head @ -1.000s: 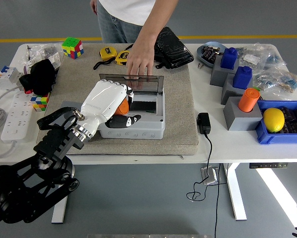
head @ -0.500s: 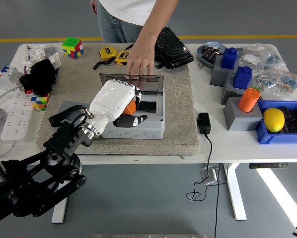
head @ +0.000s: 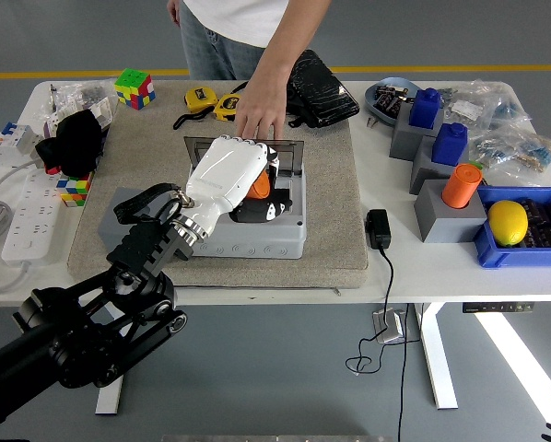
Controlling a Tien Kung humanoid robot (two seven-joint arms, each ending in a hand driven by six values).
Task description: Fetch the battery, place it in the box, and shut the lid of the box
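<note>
- Our left robot hand (head: 231, 177) hangs over the open box (head: 248, 221), its white shell turned up and its fingers curled round the orange battery (head: 259, 186).
- We see only a small rounded part of the battery, at the hand's right edge and above the box's dark inside; how its long axis lies we cannot tell.
- The hand's black fingertips (head: 262, 210) point down into the box.
- The box is pale grey plastic, rectangular with rounded corners, and its smoked clear lid (head: 289, 152) stands tilted back at the far side.
- A person's hand (head: 259, 110) rests on the lid's far edge, fingers pointing toward us.
- The box sits on a coarse grey-brown mat (head: 331, 221), which lies flat on the white bench (head: 414, 267).
- Left of the box, off the mat, lie a white power strip (head: 31, 216) and a small colour cube (head: 74, 189).
- Right of the box stand grey blocks carrying an orange cylinder (head: 461, 185) and blue caps, with a yellow lemon (head: 508, 222) in a blue bin beyond them.
- Our right robot hand just shows its fingertips at the bottom right corner of the view.
</note>
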